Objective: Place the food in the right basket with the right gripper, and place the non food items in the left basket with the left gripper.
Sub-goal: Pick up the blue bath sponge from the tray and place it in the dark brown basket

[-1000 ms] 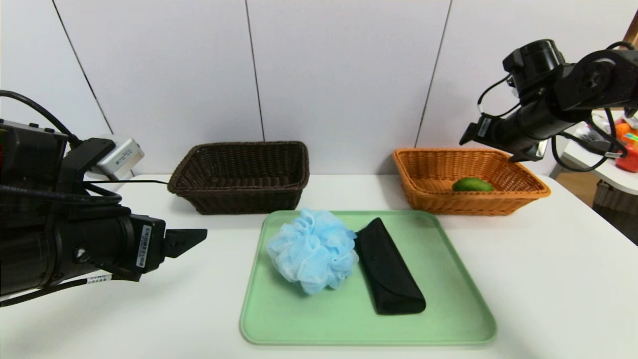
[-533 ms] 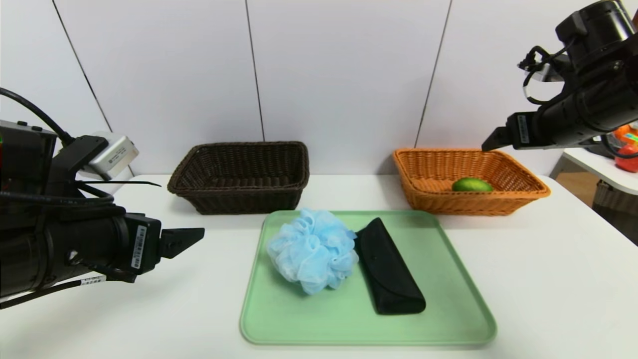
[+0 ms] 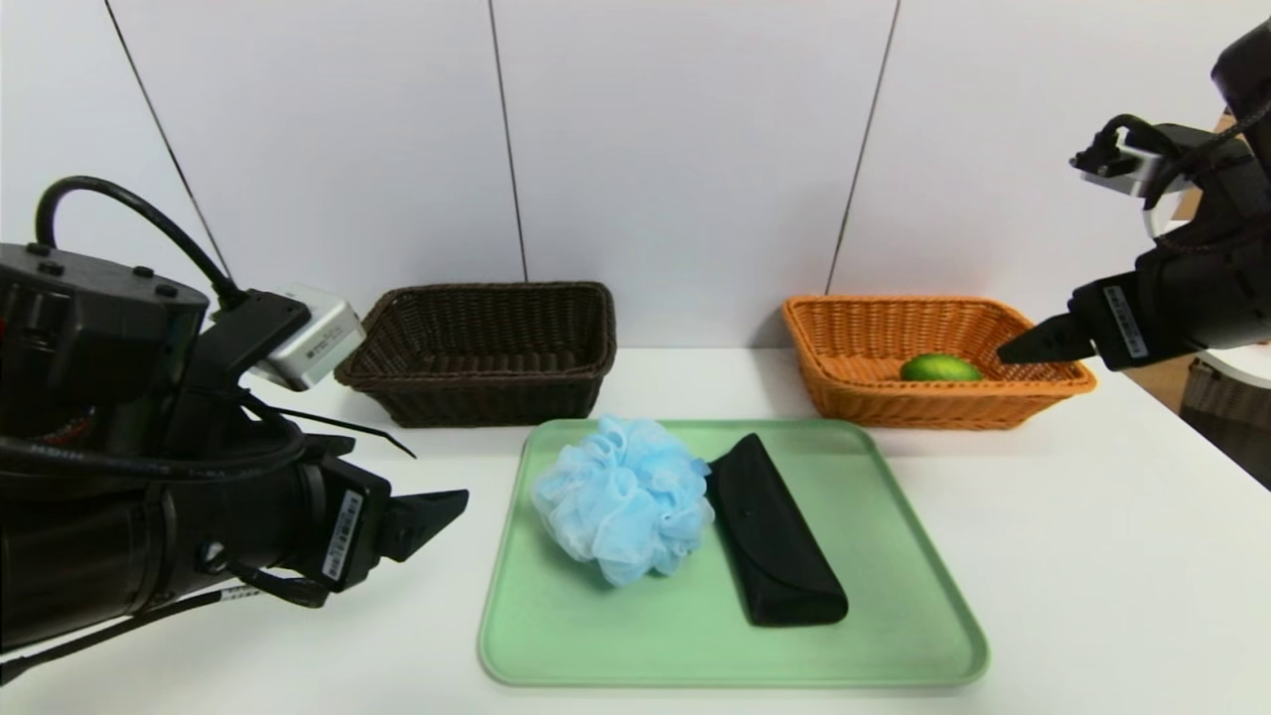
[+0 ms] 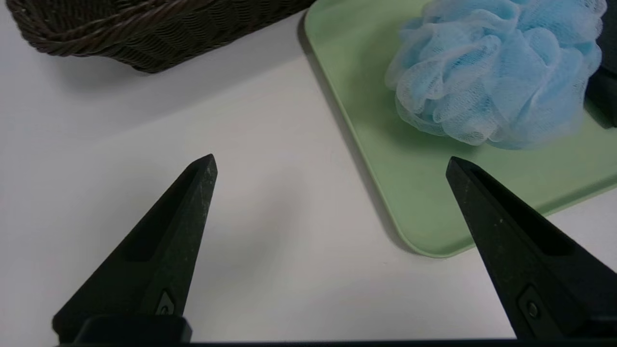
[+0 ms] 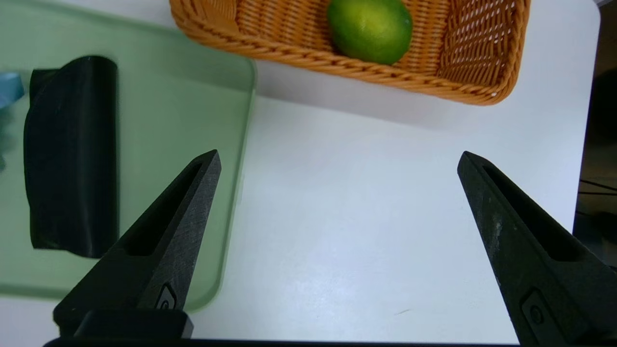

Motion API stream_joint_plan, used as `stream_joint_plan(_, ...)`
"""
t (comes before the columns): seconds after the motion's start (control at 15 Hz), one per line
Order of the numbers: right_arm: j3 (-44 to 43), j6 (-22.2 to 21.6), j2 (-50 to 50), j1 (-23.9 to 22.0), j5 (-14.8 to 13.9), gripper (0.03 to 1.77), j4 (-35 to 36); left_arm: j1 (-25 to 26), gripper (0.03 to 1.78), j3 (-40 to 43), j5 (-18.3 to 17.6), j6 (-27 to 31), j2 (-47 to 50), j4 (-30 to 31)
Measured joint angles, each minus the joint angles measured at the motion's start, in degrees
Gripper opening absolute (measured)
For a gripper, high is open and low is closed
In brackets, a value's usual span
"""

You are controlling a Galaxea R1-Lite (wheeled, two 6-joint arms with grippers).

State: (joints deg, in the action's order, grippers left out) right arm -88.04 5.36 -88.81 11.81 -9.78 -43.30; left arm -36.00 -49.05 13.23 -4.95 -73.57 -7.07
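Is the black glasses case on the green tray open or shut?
Shut: the long matte black glasses case lies on the light-green tray with its curved flap folded down flat over the body.

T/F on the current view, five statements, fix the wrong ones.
1. The lime lies in the orange basket. True.
2. The glasses case is in the dark brown basket. False: it is on the green tray.
3. The left hand is open and empty. True.
4. The right hand is gripping the lime. False: it is open, holding nothing.
5. The blue pouf is on the tray. True.
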Motion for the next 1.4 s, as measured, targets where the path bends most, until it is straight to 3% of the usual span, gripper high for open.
stream_joint_plan(0.53, 4.66, -0.16, 5.84, 6.02, -3.39, 1.69, -0.22, -7.08, 1.69, -7.78, 0.46, -0.06, -10.61, 0.00)
stream_joint_plan(1.4, 9.81, -0.07, 8.02, 5.90, -4.24, 1.69, -0.05, -10.56, 1.69, -21.92, 3.44, -1.16, -30.54, -0.06)
